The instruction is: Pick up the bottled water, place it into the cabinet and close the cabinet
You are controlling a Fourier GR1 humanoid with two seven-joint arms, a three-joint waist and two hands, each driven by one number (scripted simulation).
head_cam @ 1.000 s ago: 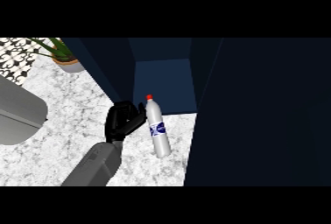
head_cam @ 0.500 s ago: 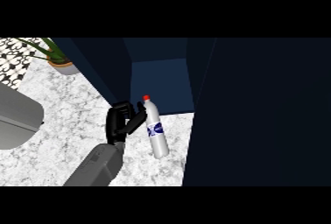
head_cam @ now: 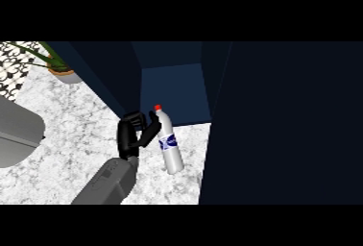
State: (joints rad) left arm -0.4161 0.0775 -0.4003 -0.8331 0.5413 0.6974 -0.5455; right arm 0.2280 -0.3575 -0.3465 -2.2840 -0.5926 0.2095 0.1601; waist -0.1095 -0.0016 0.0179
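Hand: the black hand (head_cam: pixel 136 133) on a grey forearm comes in from the lower edge; which arm it is cannot be told. Its fingers curl toward the bottle's neck, thumb side hidden; whether they close on it is unclear.
Bottle: clear plastic water bottle with red cap and blue label (head_cam: pixel 169 141), just right of the hand, on the white marbled desk (head_cam: pixel 71 129).
Cabinet: dark blue open cabinet (head_cam: pixel 174 91) beyond the hand; interior mostly in shadow.
Cut off: potted green plant (head_cam: pixel 56 65), far left of the hand.
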